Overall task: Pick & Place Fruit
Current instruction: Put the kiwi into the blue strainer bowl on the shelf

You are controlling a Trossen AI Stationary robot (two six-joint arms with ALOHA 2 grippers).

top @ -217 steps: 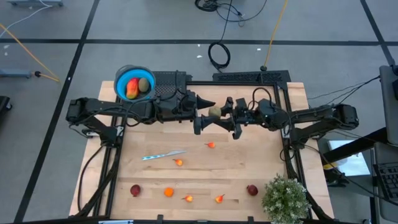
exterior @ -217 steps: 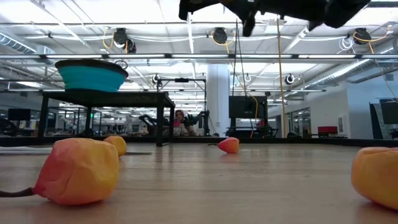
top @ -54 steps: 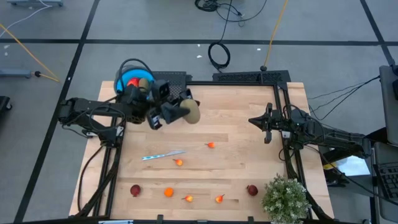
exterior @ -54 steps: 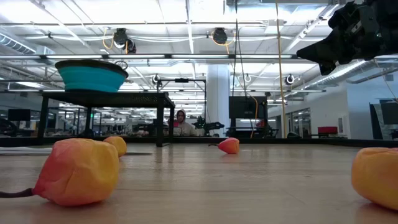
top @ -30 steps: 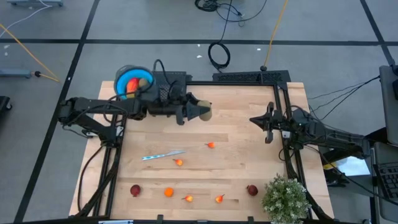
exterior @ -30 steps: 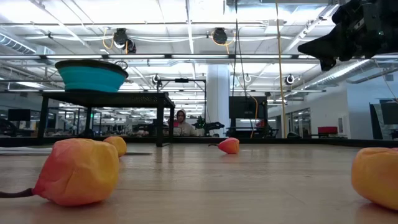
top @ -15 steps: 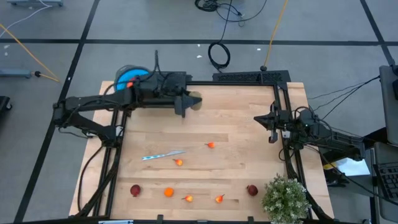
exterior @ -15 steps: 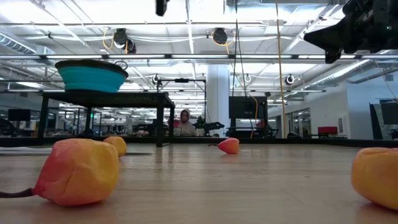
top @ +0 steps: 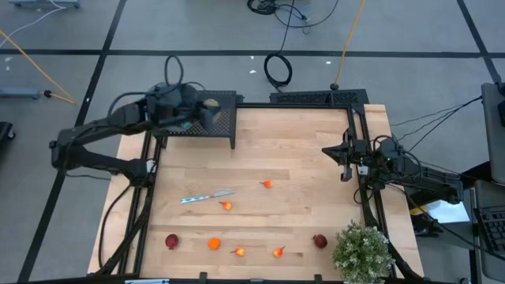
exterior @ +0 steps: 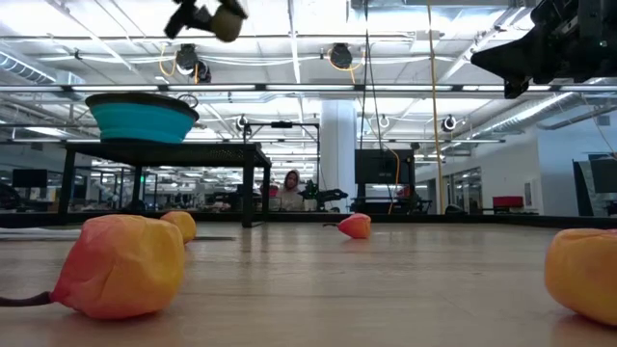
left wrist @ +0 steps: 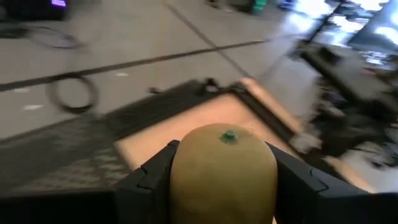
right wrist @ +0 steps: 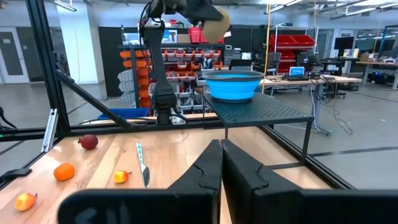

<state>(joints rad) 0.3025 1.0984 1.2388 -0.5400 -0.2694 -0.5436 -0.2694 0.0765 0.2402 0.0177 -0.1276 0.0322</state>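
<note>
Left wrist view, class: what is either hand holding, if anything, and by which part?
The left hand holds a brown kiwi by its two opposite sides, stem end showing. The right hand is shut and empty.

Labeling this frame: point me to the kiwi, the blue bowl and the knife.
kiwi [left wrist: 222, 171], left wrist view, middle of its brown skin.
blue bowl [right wrist: 232, 84], right wrist view, its outer wall.
knife [top: 207, 196], high view, middle of the blade.

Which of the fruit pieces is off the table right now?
The brown oval kiwi, gripped in the left gripper up above the black mesh shelf. All the other fruit lies on the wooden table.
</note>
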